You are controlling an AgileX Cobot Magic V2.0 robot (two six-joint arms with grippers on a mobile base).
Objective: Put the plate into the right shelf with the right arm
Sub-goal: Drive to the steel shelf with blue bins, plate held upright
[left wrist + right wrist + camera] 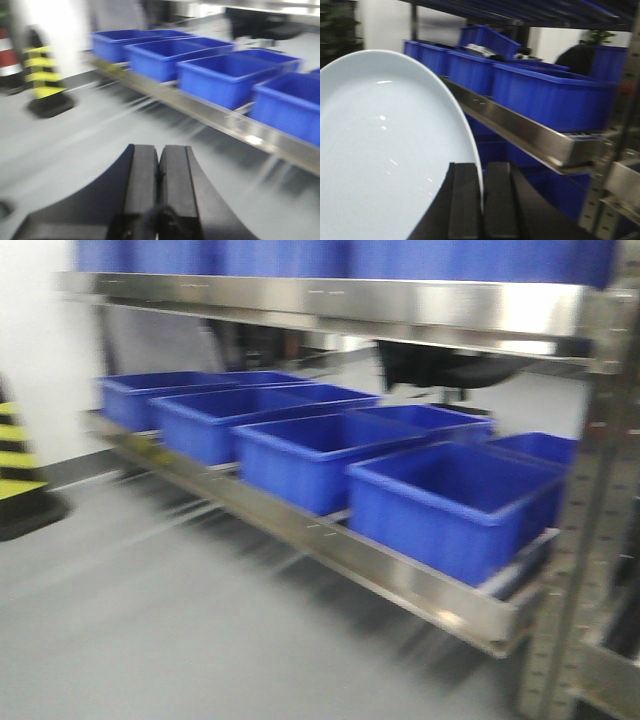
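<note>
Shelf (520,135) w/ blue bins (555,97); R tool (482,170) grips plate (385,150); L tool (159,155) closed

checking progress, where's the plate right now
In the right wrist view the plate fills the left side, its rim clamped in the right tool, with the shelf and its blue bins to its right.

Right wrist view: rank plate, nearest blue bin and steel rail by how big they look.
1. plate, enlarged by nearness.
2. nearest blue bin.
3. steel rail; close to the bin, so this order is unsure.
</note>
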